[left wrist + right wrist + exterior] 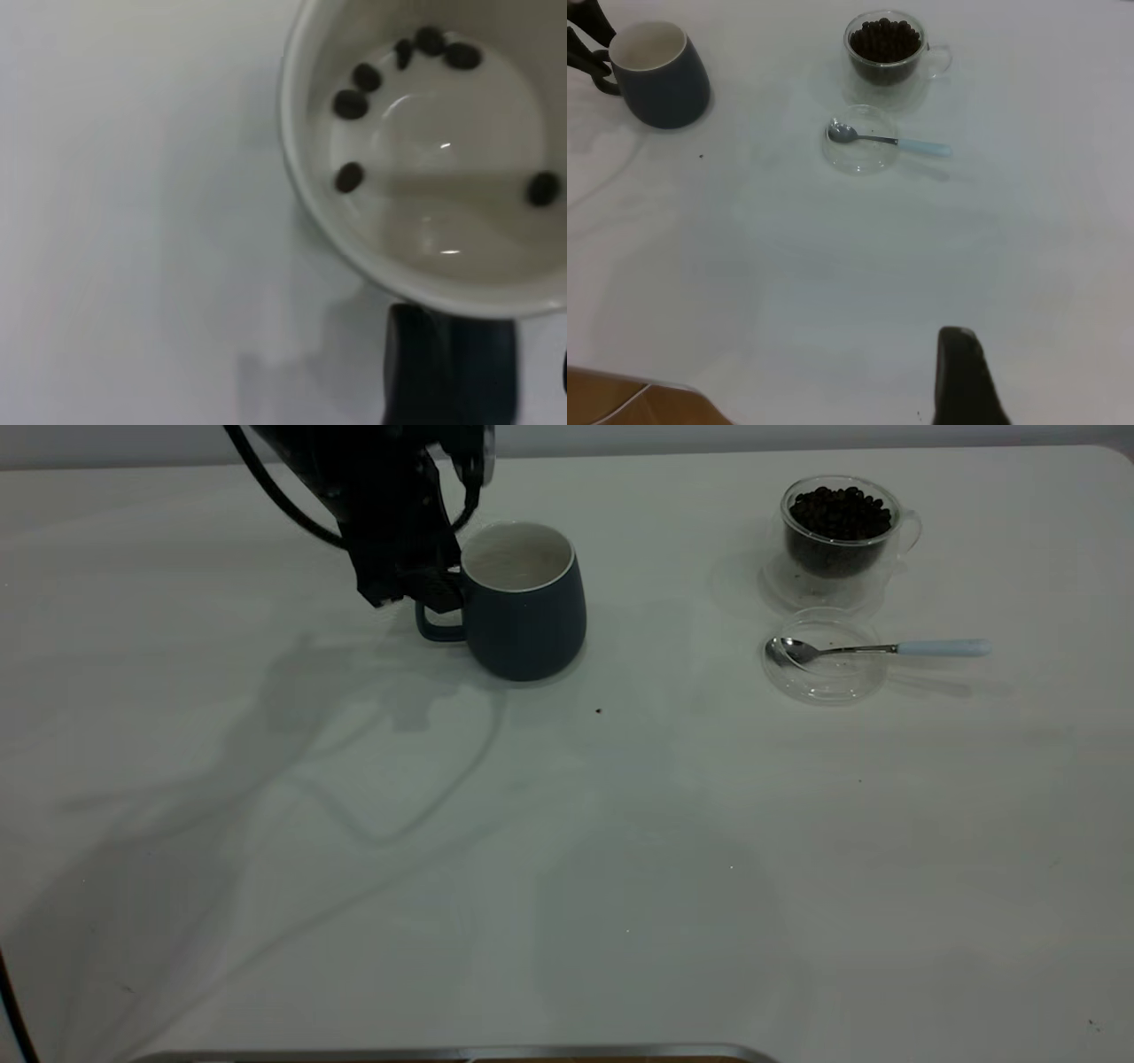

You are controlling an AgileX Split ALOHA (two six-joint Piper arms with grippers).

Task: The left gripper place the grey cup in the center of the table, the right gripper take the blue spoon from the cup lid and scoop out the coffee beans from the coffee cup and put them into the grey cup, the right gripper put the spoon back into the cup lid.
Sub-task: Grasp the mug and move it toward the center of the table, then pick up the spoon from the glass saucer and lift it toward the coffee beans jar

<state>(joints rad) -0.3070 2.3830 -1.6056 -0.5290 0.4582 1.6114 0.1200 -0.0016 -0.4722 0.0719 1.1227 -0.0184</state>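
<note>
The grey cup (527, 607) stands upright on the table left of centre, with several coffee beans (351, 104) on its white bottom. My left gripper (438, 598) is at the cup's handle (483, 372). One finger (415, 367) lies against the handle and the other stands apart from it, so the jaws are open around it. The blue-handled spoon (886, 648) lies across the clear cup lid (826, 657). The glass coffee cup (840, 527) full of beans stands behind the lid. My right gripper (966, 376) hovers over the near table, far from the spoon (890, 140).
One stray bean (599, 711) lies on the table in front of the grey cup. The left arm's cable hangs beside the arm. The table's near edge (461, 1052) is at the front.
</note>
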